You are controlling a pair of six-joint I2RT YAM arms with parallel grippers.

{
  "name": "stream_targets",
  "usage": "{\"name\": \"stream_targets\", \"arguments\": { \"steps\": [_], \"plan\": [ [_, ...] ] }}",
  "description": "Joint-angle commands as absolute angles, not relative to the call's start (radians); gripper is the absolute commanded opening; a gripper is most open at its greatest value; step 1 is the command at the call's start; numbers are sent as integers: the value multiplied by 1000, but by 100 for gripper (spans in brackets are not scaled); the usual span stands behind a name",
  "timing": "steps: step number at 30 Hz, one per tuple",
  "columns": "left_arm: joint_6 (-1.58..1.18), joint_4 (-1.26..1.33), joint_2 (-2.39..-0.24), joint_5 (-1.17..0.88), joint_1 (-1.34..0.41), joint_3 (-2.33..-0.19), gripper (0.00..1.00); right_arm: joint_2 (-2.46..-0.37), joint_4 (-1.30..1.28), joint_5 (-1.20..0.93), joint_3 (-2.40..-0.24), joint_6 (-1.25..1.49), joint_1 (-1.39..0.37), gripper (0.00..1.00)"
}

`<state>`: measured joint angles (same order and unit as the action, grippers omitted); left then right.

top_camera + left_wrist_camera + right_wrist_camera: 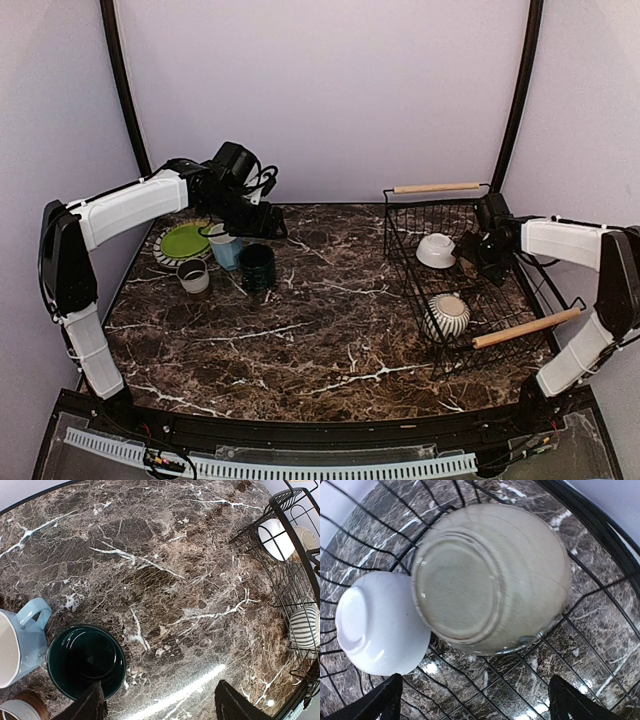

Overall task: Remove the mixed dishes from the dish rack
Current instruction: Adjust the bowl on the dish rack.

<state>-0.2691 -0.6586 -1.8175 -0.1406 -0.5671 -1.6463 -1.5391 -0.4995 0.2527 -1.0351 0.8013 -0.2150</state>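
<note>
The dish rack (500,300) stands at the right, and my right gripper (478,246) reaches into its far end. In the right wrist view this gripper (480,706) is open just short of an upside-down beige bowl (490,580), which leans on the upturned white bowl (380,625) (436,250). The striped grey bowl (447,315) lies nearer in the rack. At the left my open left gripper (258,226) (160,711) hangs above the dark green mug (85,660) (257,267), holding nothing. Next to it stand the light blue mug (225,250) and the small grey cup (193,276). The lime-green plate (185,240) lies on a striped plate.
The rack's two wooden handles (437,187) (526,328) stick up at its far and near ends. Dark marble table (330,320) spreads between the mugs and the rack. Black frame posts (125,90) stand at the back corners.
</note>
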Motion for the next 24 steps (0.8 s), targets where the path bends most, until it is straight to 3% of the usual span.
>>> {"name": "stream_targets", "arguments": {
  "steps": [1,17,24],
  "plan": [
    [-269,-673,-1800,-144,-572,-1651,75,-1474,-262,288,-910,1058,-200,99],
    [-275,-669,-1789,-162,-572,-1651,75,-1505,-51,362,-770,1135,-167,99],
    [-275,-670,-1785,-164,-572,-1651,75,-1562,117,334,-742,1023,-151,99]
  ]
}}
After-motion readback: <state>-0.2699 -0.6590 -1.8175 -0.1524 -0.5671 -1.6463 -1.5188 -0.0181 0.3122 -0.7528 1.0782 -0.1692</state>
